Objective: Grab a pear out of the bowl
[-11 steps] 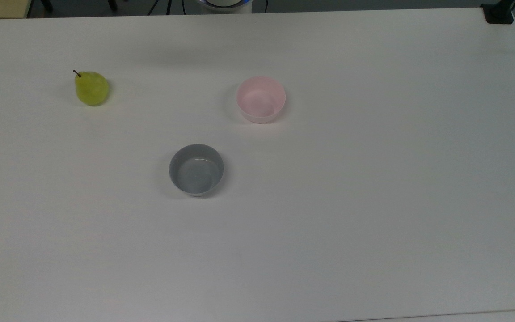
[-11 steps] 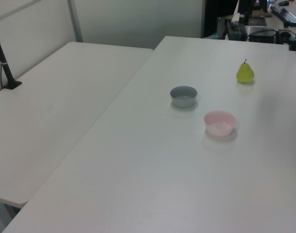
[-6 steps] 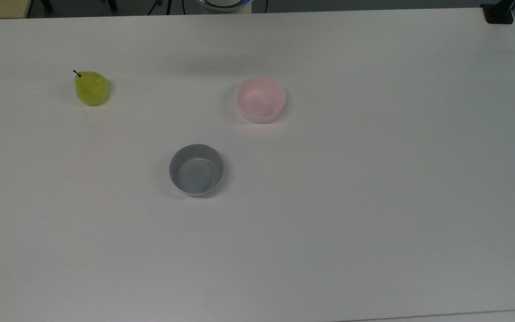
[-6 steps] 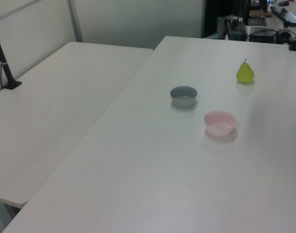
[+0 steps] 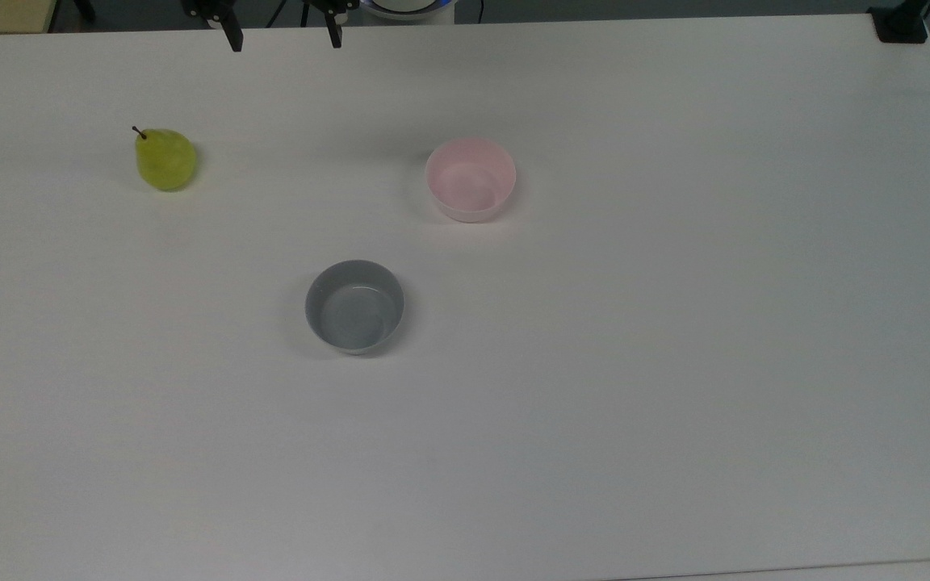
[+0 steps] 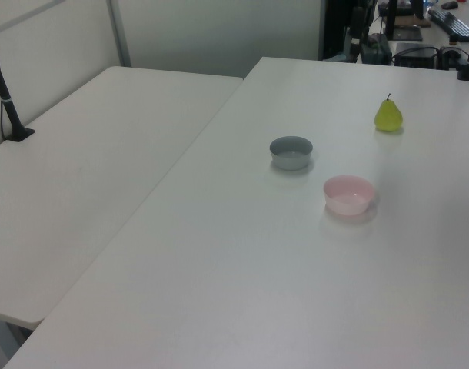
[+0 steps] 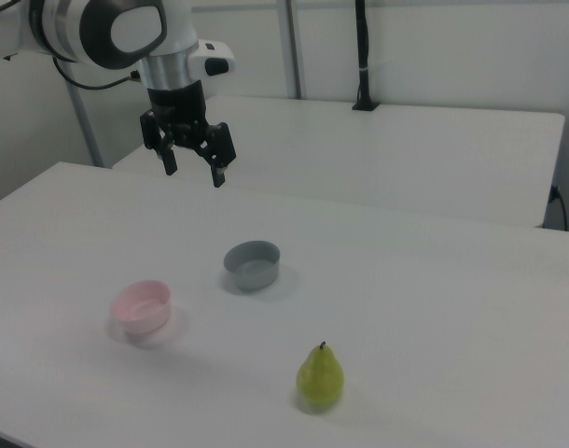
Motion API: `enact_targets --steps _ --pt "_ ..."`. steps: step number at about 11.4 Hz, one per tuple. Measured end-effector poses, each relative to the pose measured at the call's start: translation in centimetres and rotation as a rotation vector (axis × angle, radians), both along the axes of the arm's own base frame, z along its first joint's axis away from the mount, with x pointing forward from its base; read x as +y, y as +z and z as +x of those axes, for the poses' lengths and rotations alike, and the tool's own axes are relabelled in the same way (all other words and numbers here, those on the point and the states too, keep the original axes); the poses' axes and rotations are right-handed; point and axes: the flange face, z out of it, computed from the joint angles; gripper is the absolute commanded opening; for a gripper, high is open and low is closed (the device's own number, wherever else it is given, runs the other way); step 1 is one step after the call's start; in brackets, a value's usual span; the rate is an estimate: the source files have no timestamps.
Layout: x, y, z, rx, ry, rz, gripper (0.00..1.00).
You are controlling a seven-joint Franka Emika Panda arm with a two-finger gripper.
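Note:
The yellow-green pear [image 5: 165, 160] [image 6: 388, 116] [image 7: 320, 376] stands upright on the bare white table, outside both bowls. The pale pink bowl [image 5: 471, 179] [image 6: 348, 194] [image 7: 142, 306] is empty and sits well to the pear's right in the top view. My gripper [image 5: 283, 36] [image 7: 193, 168] hangs open high above the table, with nothing between its fingers. In the top view it is at the upper edge, between the pear and the pink bowl. In the right view it is above and behind both bowls.
An empty grey bowl [image 5: 354, 307] [image 6: 291, 152] [image 7: 252, 264] sits near the pink one, closer to the top view's bottom. A second white table [image 6: 81, 169] adjoins on the left view's left. A black post [image 7: 361, 56] stands on the far table.
My gripper's two fingertips have come into the top view at its upper edge. The pear and both bowls have not moved.

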Motion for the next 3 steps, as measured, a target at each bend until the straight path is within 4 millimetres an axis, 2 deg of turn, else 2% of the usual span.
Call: enact_targets --steps 3 --pt "0.27 0.43 0.43 -0.042 -0.007 0.04 1.0"
